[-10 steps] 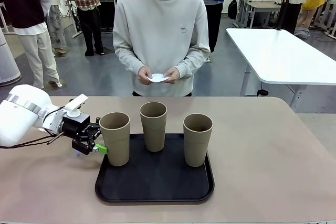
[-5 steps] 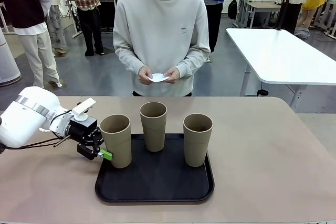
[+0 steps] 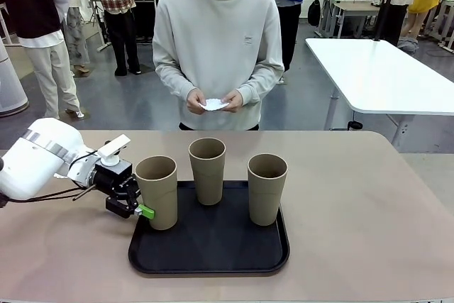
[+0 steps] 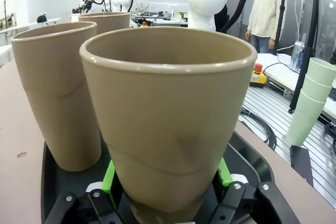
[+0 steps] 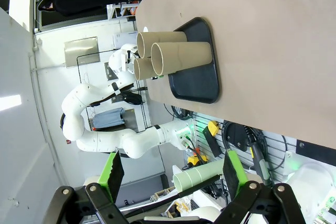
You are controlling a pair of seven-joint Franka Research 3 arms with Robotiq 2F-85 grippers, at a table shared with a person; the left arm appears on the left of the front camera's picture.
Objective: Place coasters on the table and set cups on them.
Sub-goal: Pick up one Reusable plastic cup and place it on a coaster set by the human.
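Front view, left gripper (image 3: 147,211): fingers clamped low on the left cup (image 3: 157,188), which stands at the black tray's (image 3: 209,252) left edge.
Front view, other cups: middle cup (image 3: 207,170) and right cup (image 3: 267,188) stand upright on the tray.
Front view, coasters (image 3: 213,106): in the person's hands (image 3: 232,100), beyond the worktop's (image 3: 355,196) far edge.
Left wrist view: green fingers (image 4: 108,178) press both sides of the left cup's base.
Right wrist view, right gripper (image 5: 174,173): fingers wide apart, holding nothing, well away from the tray.
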